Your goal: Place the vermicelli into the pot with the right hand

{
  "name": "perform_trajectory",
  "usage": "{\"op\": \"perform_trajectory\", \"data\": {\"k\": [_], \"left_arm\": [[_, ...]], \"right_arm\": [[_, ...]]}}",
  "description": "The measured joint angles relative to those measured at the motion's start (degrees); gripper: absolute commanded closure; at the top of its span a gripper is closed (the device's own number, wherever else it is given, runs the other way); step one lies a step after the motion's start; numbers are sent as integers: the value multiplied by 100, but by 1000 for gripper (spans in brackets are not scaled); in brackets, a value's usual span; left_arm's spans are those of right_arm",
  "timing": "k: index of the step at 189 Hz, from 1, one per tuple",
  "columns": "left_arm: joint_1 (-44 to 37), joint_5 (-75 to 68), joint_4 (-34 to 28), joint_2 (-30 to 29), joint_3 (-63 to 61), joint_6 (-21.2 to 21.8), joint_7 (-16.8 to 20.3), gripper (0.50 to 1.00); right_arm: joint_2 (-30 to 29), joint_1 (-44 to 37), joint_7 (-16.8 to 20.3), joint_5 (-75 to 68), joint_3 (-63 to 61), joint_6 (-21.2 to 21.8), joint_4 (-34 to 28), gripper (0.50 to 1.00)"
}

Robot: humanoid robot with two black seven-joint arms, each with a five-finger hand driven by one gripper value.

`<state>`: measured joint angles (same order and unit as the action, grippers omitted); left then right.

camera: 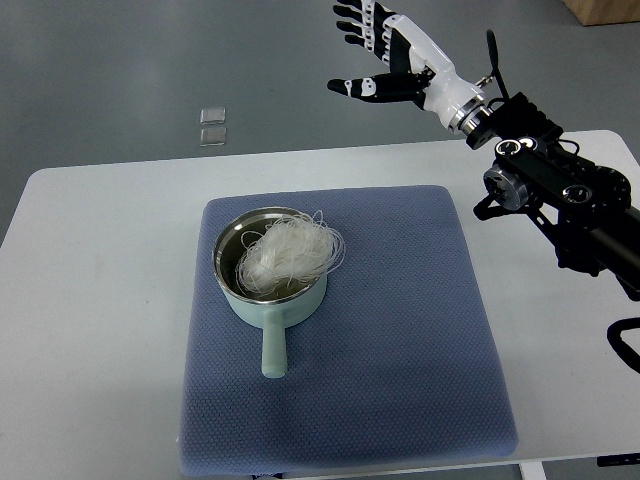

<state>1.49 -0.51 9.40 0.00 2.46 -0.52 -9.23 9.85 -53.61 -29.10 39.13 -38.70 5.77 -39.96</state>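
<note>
Vermicelli [288, 253] lying heaped in pot [268, 268], few strands spilling over far-right rim. Pot sitting on blue mat [400, 330] on worktop [90, 300], handle pointing toward robot. Right hand [385, 55] hovering well apart, up and to right beyond worktop's far edge, fingers spread, grasping nothing. Judging task looking done.

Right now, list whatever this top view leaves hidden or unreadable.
- Pot bottom: covered by the vermicelli heaped inside.
- Two small clear items on the floor beyond the table: too small to identify.
- Right hand: open, fingertips near the top edge.
</note>
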Motion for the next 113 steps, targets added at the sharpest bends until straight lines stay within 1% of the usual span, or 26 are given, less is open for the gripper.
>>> {"op": "perform_trajectory", "data": {"k": [24, 43, 70, 113], "left_arm": [[0, 0, 0, 0, 0, 0, 0, 500], [1, 0, 0, 0, 0, 0, 0, 500], [0, 0, 0, 0, 0, -2, 0, 500], [0, 0, 0, 0, 0, -2, 0, 500]], "right_arm": [[-62, 292, 44, -1147, 17, -156, 509, 574], [-165, 522, 222, -2028, 48, -265, 758, 574], [-232, 816, 377, -2901, 31, -288, 845, 574], [-416, 1012, 396, -3623, -36, -220, 856, 574]]}}
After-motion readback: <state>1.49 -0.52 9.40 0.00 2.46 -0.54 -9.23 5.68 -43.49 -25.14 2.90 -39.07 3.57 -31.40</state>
